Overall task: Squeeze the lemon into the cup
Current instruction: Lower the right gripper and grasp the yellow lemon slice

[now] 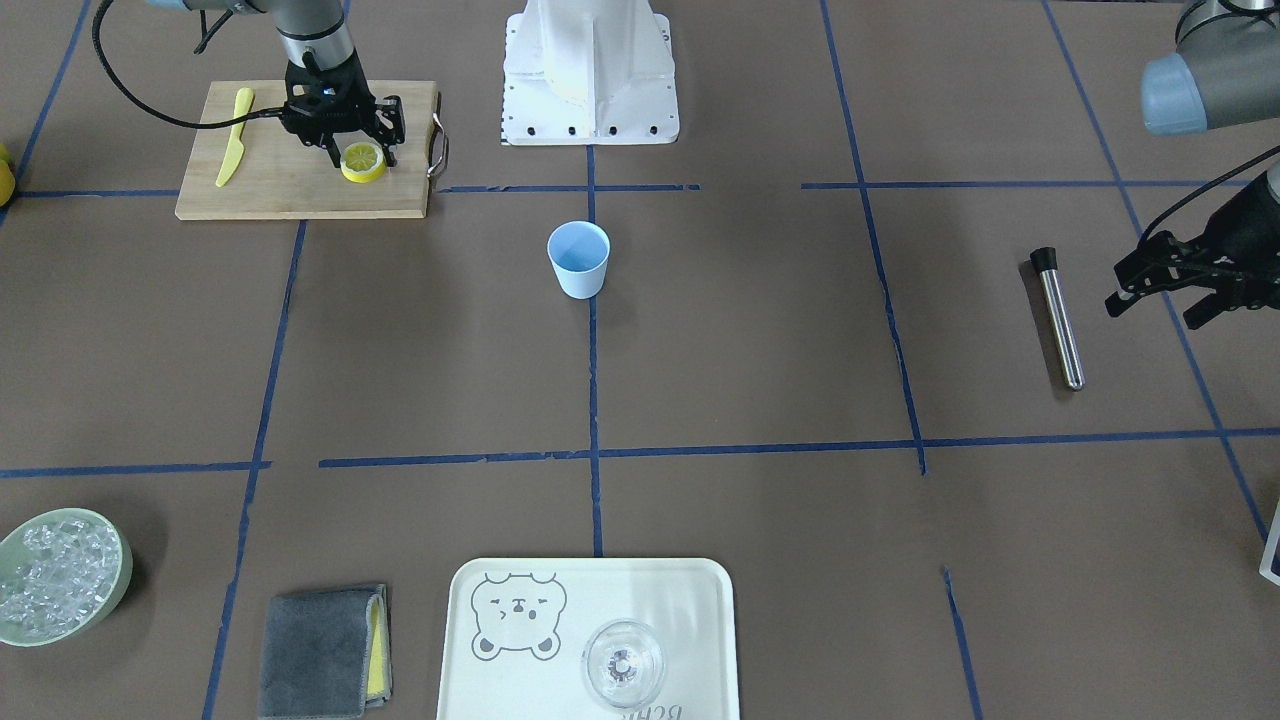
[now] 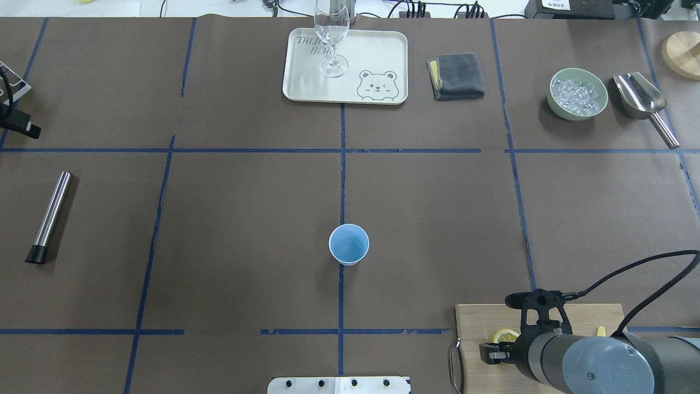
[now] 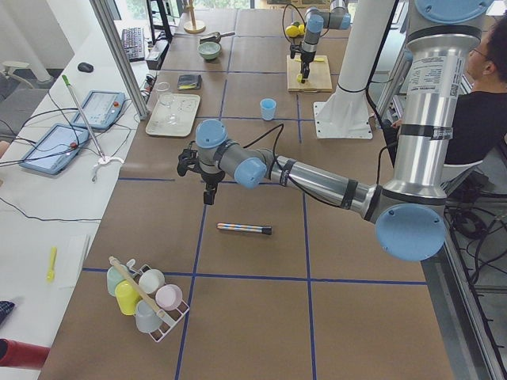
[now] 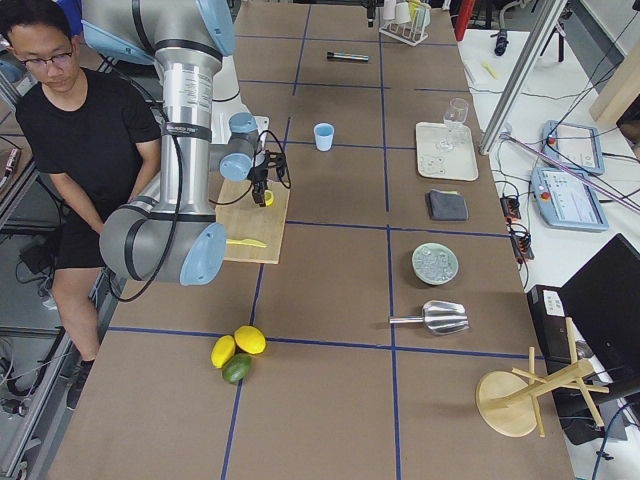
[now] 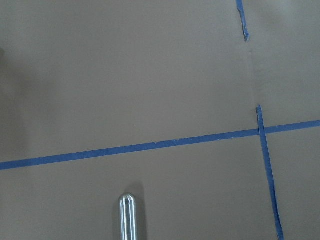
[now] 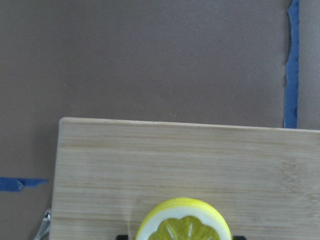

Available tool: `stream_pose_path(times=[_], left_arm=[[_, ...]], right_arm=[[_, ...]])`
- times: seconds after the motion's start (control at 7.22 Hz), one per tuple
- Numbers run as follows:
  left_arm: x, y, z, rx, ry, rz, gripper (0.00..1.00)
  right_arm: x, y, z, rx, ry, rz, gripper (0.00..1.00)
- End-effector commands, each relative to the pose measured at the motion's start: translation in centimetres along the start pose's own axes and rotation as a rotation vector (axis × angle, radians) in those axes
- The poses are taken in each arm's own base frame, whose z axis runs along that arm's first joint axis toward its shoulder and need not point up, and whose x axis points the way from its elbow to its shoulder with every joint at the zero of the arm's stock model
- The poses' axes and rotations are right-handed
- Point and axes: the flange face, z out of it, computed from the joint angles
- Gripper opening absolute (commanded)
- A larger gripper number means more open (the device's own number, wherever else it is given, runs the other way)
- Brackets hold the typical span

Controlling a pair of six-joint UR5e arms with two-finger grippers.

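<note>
The lemon (image 1: 362,161), a thick yellow slice with its cut face up, lies on the wooden cutting board (image 1: 280,190) near the robot's base. My right gripper (image 1: 363,158) stands over it with a finger on each side, part open around the lemon at board level. The right wrist view shows the lemon (image 6: 183,224) at the bottom edge between two black fingertips. The light-blue cup (image 1: 579,258) stands upright mid-table, well away from the board, and shows in the overhead view (image 2: 349,244). My left gripper (image 1: 1160,305) hovers open and empty at the far side.
A yellow plastic knife (image 1: 234,150) lies on the board. A steel muddler (image 1: 1058,318) lies near my left gripper. At the operators' edge are a tray (image 1: 680,600) with a clear glass (image 1: 622,662), a grey cloth (image 1: 320,650) and a bowl of ice (image 1: 60,575).
</note>
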Motion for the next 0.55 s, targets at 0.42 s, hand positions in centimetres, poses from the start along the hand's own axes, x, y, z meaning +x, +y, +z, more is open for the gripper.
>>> stream_pose_path(times=[0.42], left_arm=[[0.19, -0.04, -0.15, 0.003, 0.002, 0.003, 1.0]], right_arm=[[-0.13, -0.24, -0.93, 0.006, -0.014, 0.003, 0.51]])
